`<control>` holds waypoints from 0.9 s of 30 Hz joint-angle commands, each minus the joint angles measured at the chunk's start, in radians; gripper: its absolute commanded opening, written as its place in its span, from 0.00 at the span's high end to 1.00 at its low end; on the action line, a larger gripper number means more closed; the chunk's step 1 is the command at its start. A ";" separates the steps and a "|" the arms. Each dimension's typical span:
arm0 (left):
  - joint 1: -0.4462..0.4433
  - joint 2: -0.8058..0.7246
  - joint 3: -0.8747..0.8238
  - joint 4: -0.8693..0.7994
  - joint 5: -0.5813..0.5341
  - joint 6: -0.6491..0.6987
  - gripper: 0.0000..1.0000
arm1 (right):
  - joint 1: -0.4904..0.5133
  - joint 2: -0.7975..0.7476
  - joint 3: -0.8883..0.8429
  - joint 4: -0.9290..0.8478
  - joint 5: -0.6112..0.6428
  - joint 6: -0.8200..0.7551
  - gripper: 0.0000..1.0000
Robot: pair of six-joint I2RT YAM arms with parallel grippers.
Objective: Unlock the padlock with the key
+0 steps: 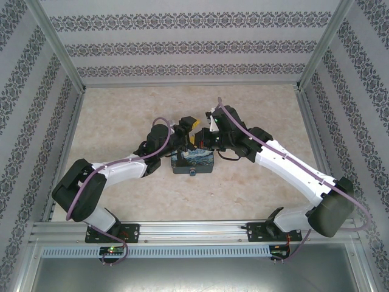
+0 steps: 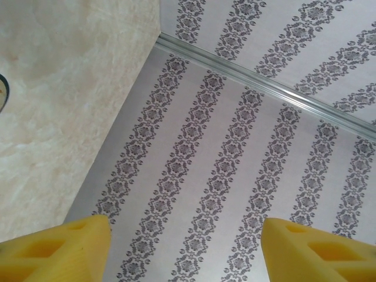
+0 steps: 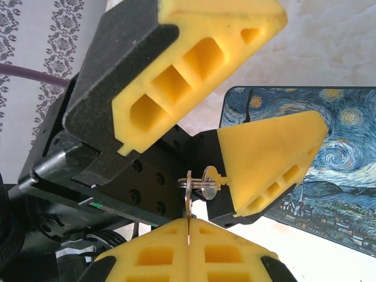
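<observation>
Over the middle of the table (image 1: 121, 109), the right gripper (image 3: 188, 230) is pinching the key (image 3: 188, 202) between closed fingers. The head is sticking out from the tips, and its ring is hanging just beside one finger (image 3: 270, 164) of the left gripper (image 2: 185, 229), whose jaws are gaping wide apart. Beneath both, the painted box (image 1: 193, 159) is lying flat, painting up, its inside hidden. The padlock (image 1: 193, 173) is sitting at the box's near edge. Beige tabletop is spreading from the box toward patterned walls (image 1: 182, 48) on three sides.

Night-sky painted box (image 1: 193, 160) on beige table (image 1: 121, 118); patterned wallpaper walls (image 1: 182, 42) around.
</observation>
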 commanded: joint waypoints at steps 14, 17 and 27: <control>-0.011 0.013 -0.008 0.086 -0.037 -0.019 0.51 | -0.062 -0.043 -0.081 0.043 -0.008 0.028 1.00; -0.011 0.013 -0.010 0.084 -0.037 -0.016 0.52 | -0.063 -0.045 -0.083 0.047 -0.009 0.028 1.00; -0.014 0.010 -0.011 0.066 -0.038 -0.005 0.64 | -0.065 -0.044 -0.087 0.057 -0.017 0.034 1.00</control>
